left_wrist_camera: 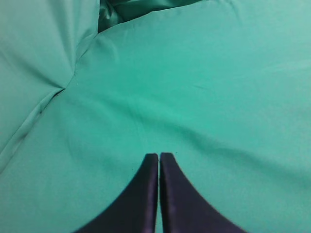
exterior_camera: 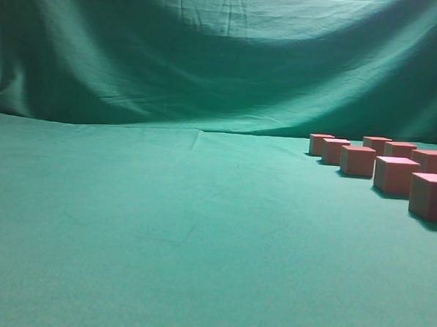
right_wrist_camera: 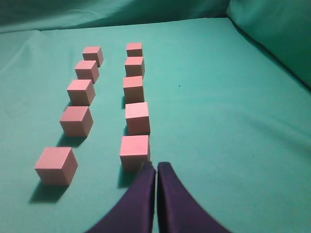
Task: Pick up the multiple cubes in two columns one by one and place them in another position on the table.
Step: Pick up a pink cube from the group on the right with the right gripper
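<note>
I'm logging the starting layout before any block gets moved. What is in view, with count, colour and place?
cubes: ten, pinkish-red, in two columns of five on the table, at the right of the exterior view; all apart.
table: one, covered in green cloth, bare across the left and middle.
backdrop: one, green draped cloth, behind the table.
left end effector: one, dark, shut, above bare cloth.
right end effector: one, dark, shut, at the near end of the right column; holds nothing.
</note>
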Robot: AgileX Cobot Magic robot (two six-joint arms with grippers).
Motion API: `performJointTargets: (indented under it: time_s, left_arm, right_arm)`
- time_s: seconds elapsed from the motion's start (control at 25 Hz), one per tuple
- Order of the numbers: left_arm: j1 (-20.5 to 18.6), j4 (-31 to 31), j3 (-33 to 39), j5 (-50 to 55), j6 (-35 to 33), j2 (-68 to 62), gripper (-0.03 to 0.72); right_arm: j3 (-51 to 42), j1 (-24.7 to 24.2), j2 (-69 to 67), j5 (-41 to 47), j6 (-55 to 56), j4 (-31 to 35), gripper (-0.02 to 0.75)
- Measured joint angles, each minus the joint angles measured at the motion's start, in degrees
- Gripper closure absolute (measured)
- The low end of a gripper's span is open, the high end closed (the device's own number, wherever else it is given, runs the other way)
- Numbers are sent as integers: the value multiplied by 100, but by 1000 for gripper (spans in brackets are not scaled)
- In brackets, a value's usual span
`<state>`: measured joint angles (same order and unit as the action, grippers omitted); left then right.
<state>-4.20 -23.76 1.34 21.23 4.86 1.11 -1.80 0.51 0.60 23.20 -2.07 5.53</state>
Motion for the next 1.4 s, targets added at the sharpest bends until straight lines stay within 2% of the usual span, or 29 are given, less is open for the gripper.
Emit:
performJointTargets:
  time_s: [0.92,1.04,1.16,1.4]
  left_arm:
    - [0,0,0,0,0,0,688]
    - [0,0,0,0,0,0,688]
    - [0,0,0,0,0,0,688]
    - [0,0,0,0,0,0,688]
  right_arm:
    - [0,0,0,0,-24,0,738]
    - [0,0,0,-29,-72,-155,738]
    - [0,0,0,-323,-169,-309,738]
    - [0,0,0,-1722,-180,-329,738]
